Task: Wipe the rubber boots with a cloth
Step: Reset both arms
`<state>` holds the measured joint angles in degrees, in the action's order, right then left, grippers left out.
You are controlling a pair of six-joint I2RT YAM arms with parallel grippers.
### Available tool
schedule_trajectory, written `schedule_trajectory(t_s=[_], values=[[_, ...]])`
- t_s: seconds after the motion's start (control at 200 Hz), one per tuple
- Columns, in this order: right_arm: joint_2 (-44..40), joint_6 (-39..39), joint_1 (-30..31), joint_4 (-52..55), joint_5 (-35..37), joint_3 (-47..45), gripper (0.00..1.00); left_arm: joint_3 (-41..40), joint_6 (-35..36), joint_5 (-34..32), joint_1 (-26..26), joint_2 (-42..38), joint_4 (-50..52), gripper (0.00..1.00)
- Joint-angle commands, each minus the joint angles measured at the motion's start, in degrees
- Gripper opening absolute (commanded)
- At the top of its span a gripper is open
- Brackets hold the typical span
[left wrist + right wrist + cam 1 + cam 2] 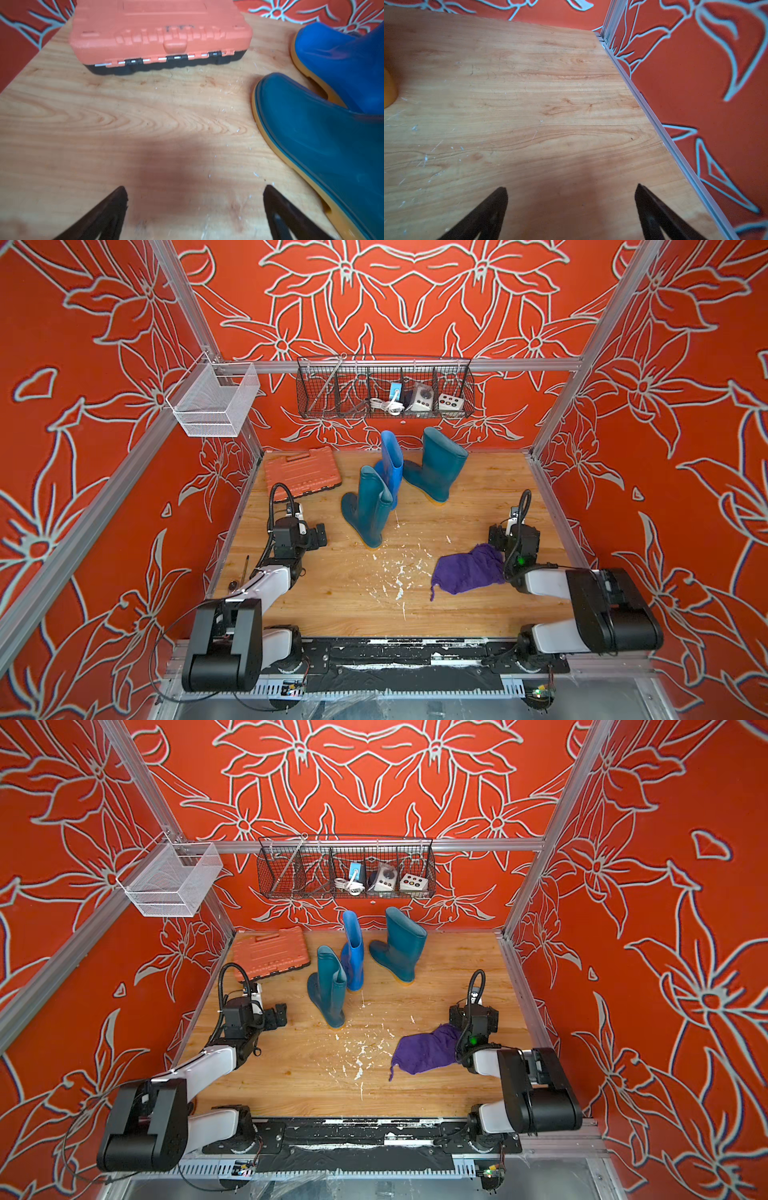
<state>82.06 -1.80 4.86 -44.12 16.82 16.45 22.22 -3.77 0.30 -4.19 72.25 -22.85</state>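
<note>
Three rubber boots stand upright on the wooden table in both top views: a near dark teal boot [368, 506] [330, 986], a slimmer bright blue boot [392, 464] [353, 952] just behind it, and a far teal boot [436, 464] [401, 944]. My left gripper [320, 535] [195, 191] is open and empty, left of the near teal boot's [322, 135] toe. The purple cloth [467, 570] [424, 1050] lies crumpled on the table, touching my right arm. My right gripper [498, 533] [571, 191] is open over bare wood just beyond the cloth, which its wrist view does not show.
A flat orange tool case [301, 472] [160, 31] lies at the back left. A black wire basket [384, 389] with small devices and a white mesh basket [214, 400] hang on the frame rails. White flecks [399, 572] dot the table's middle. The right wall rail [654, 124] runs near my right gripper.
</note>
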Motion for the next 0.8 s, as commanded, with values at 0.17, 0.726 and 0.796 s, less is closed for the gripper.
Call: schedule_trajectory(t_s=[0.17, 0.726, 0.796], values=[[0.57, 1.18, -0.19, -7.02, -0.83, 0.78, 0.98, -4.03, 2.90, 3.34, 0.30, 8.40, -20.71, 1.00], [-0.68, 1.10, -0.25, -4.22, -0.88, 1.13, 0.98, -4.27, 3.07, 2.96, 0.56, 8.45, -21.27, 1.00], [-0.73, 1.10, -0.16, -4.22, -0.82, 1.13, 0.98, -4.17, 3.07, 2.93, 0.58, 8.49, -21.25, 1.00]])
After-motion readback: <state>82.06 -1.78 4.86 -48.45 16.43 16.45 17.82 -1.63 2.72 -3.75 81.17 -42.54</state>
